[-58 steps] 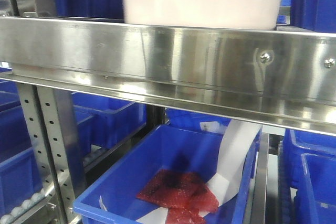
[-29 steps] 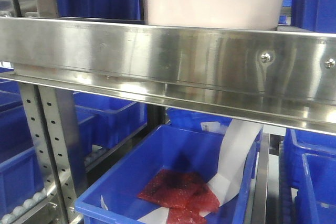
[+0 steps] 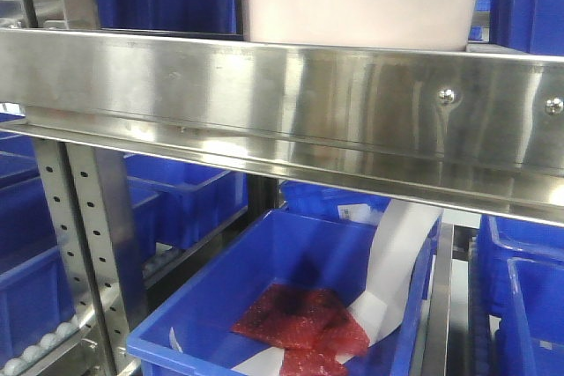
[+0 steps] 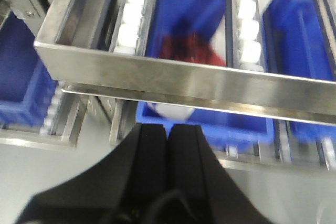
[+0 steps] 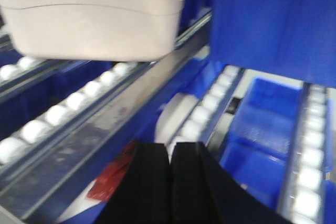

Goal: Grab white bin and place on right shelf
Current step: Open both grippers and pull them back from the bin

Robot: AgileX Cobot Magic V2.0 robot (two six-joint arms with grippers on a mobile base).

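The white bin (image 3: 361,2) stands at the top of the front view, its base hidden behind the broad front rail of the right shelf (image 3: 264,94). In the right wrist view the bin (image 5: 94,22), lid on, sits over the white roller tracks (image 5: 63,111) at the upper left. My right gripper (image 5: 169,150) is shut and empty, below and in front of the bin, apart from it. My left gripper (image 4: 168,129) is shut with nothing in it, just before the steel rail (image 4: 184,80). The bin does not show in the left wrist view.
Below the shelf a blue crate (image 3: 220,283) holds red packets (image 3: 300,323) and a white paper strip (image 3: 397,253). A perforated upright (image 3: 84,244) stands at the left. Blue crates flank the bin, one large one (image 5: 268,19) to its right.
The white bin has slid to the right along the shelf since one second ago and has held still over the last half second. No gripper shows in the earlier frames.
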